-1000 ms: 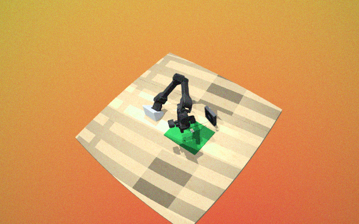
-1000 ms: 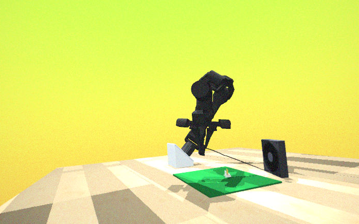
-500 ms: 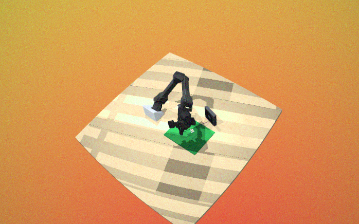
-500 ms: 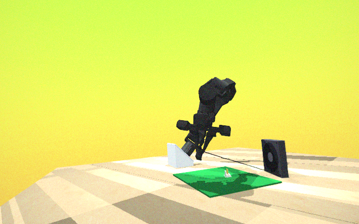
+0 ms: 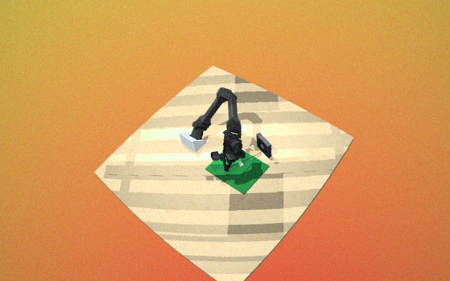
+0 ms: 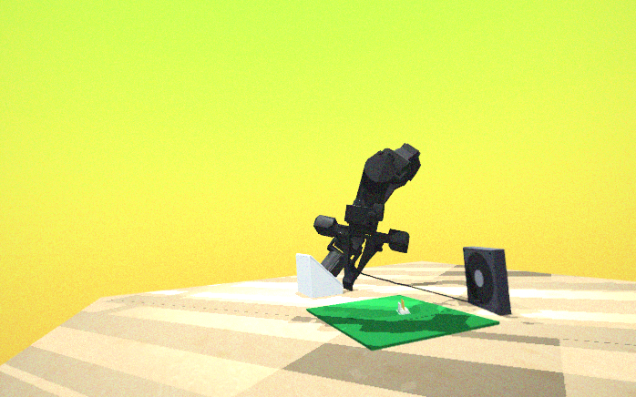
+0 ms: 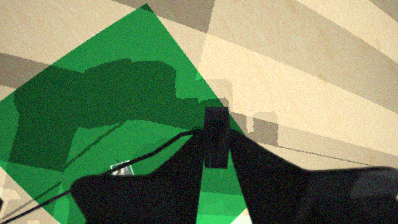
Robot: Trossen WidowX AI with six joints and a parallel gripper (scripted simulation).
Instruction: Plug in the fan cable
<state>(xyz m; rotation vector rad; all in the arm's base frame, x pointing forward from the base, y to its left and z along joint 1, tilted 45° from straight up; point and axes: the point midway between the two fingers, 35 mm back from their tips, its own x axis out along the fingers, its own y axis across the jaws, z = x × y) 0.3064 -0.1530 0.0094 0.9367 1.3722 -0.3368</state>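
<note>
The green board (image 5: 235, 185) (image 6: 374, 340) (image 7: 145, 25) lies flat on the table. The small white fan header (image 5: 240, 164) (image 6: 403, 310) (image 7: 121, 168) stands on it; the cable partly crosses it in the wrist view. My gripper (image 5: 226, 169) (image 6: 347, 287) (image 7: 215, 135) is shut on the black cable plug, which shows as a dark block between the fingertips in the wrist view. It is above the board's left part in the top view, off to the header's side, not touching the header. The thin black cable (image 6: 409, 286) (image 7: 160, 151) runs from the plug to the fan (image 5: 264, 145) (image 6: 486, 280).
The fan stands upright beside the board, to its right in the top and exterior views. A white wedge-shaped block (image 5: 190, 141) (image 6: 312, 280) sits at the arm's base, on the other side. The cable hangs in the air between the fingers and the fan. Dark shadows fall across the board.
</note>
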